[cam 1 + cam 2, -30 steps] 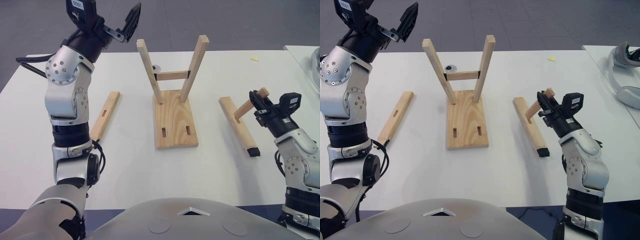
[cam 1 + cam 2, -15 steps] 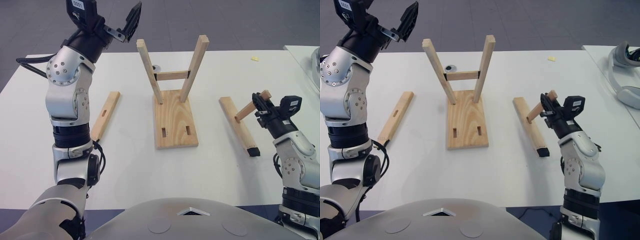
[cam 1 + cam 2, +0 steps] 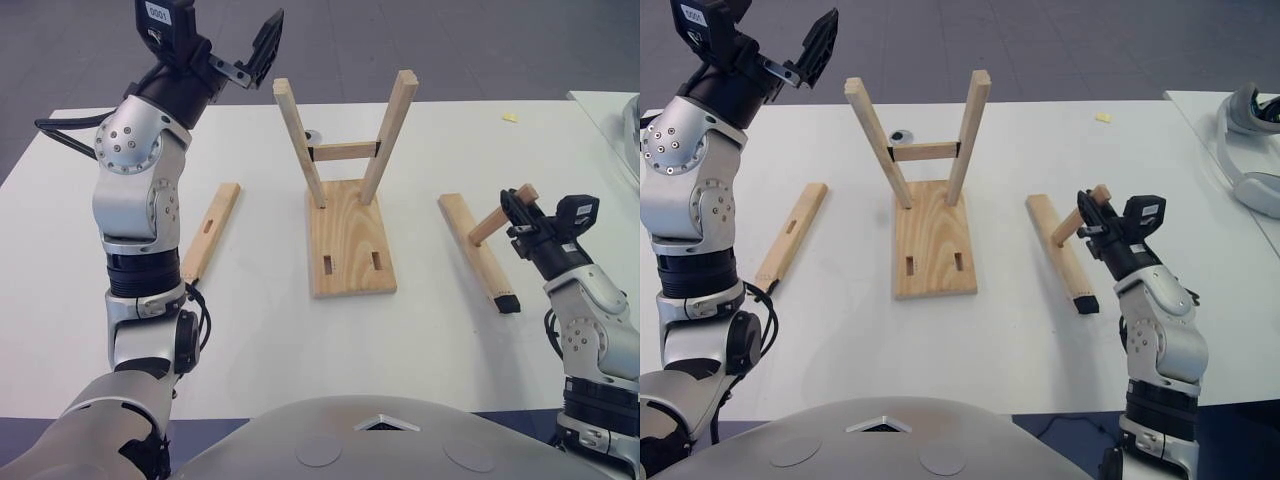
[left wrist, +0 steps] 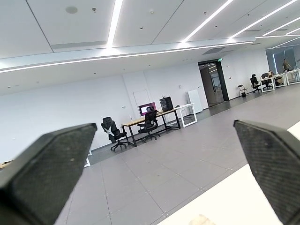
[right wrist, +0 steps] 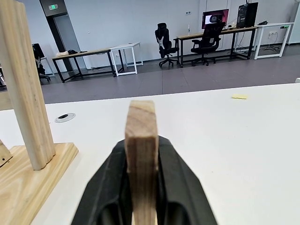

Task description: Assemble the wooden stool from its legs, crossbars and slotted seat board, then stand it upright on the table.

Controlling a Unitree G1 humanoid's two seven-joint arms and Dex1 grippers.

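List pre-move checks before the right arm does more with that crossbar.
1. Right claw shut on short wooden crossbar: ok.
2. Crossbar's lower end seated in the black-tipped wooden leg lying on the white table: cannot tell.
3. Left claw open, raised above the table: ok.
4. Near two slots of rectangular wooden seat board free: ok.
5. Two upright wooden legs standing at the board's far end: ok.
6. Slotted loose wooden leg lying left of board: ok.

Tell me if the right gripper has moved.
Yes: the right gripper, shut on a short bar, has drawn slightly back toward the robot, judged against the leg beside it.
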